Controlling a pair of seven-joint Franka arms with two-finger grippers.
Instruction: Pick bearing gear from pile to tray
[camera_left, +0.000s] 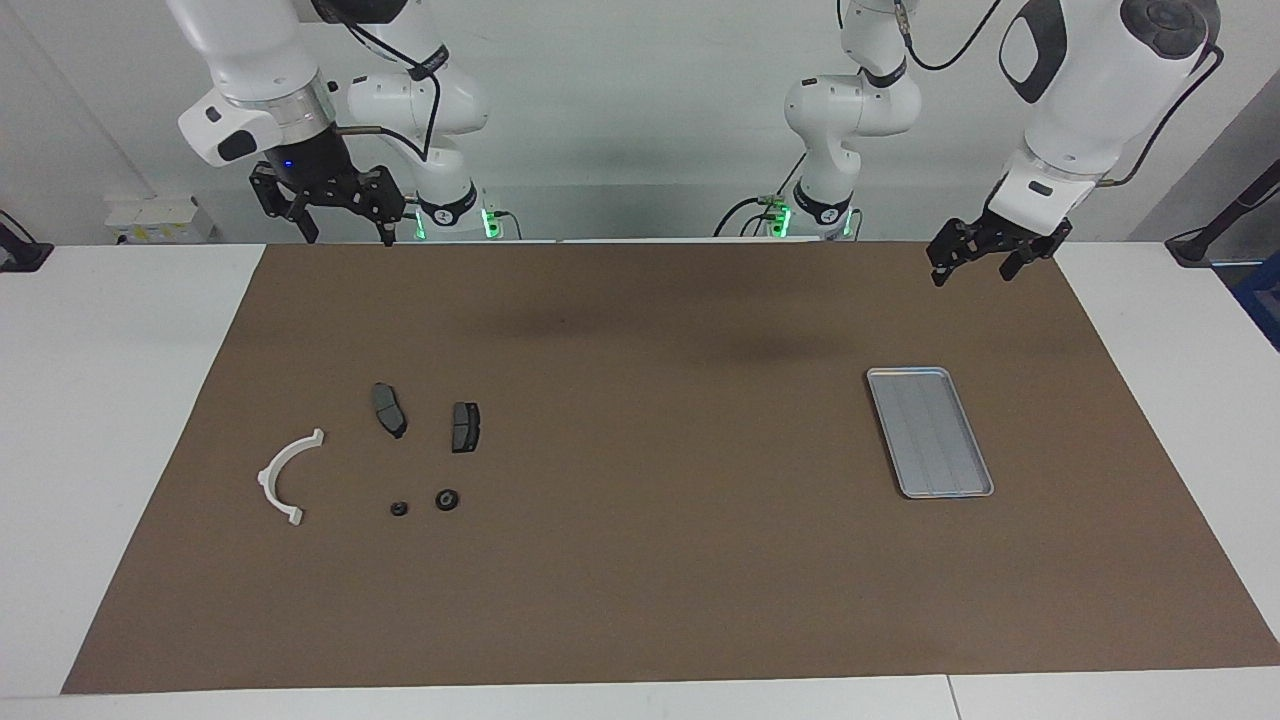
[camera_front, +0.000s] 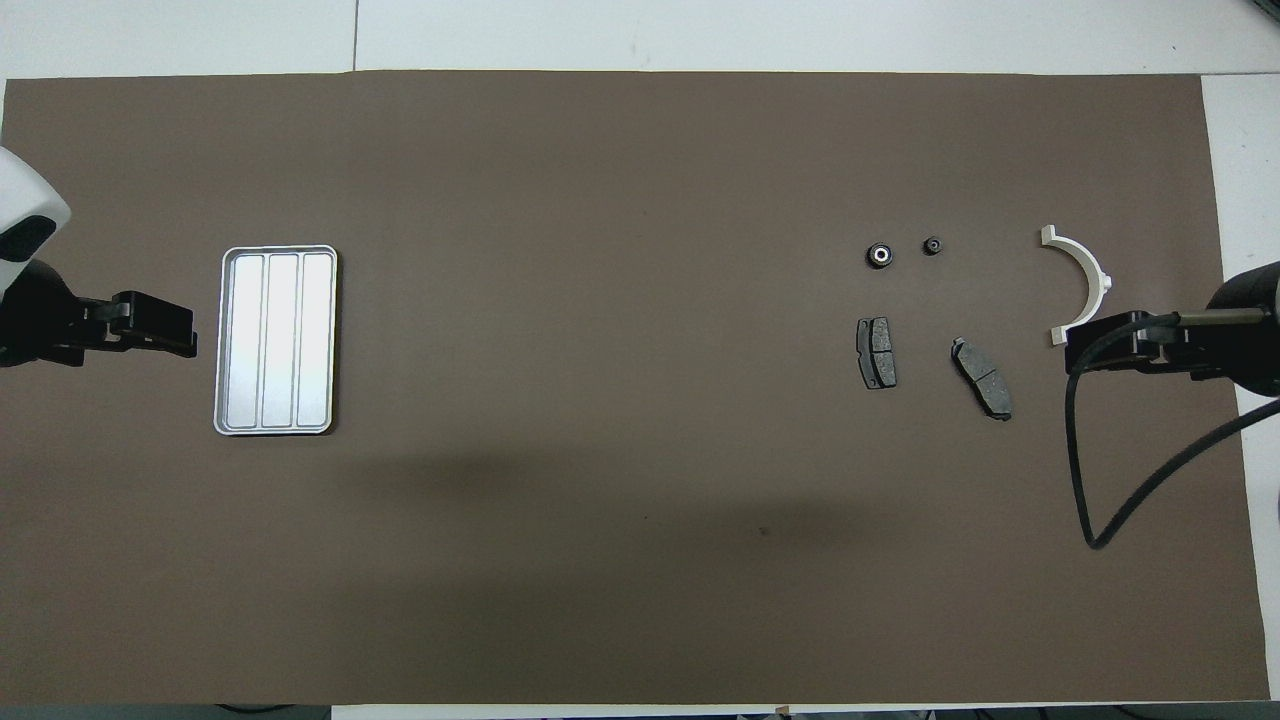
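Poised over the desk (camera_left: 130, 400) edge, by the parts: right hand (camera_left: 348, 232), spread, empty. Scattered loosely for easy picking: white half-ring bracket (camera_left: 284, 475), two dark grey pads (camera_left: 388, 409), and, farther from the robots, two small black round bearing gears (camera_left: 447, 499), the bigger pale-bored. Well apart, awaiting one: ribbed silver metal tray (camera_left: 930, 430). Parked above the desk edge near it: left hand (camera_left: 975, 272), likewise spread, empty.

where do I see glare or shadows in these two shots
Overhead view: the tray reflects bright white, its ribs still visible; a broad soft shadow darkens the brown mat nearer the robots. Facing view: the same tray looks dull grey, and faint dark patches lie on the mat.
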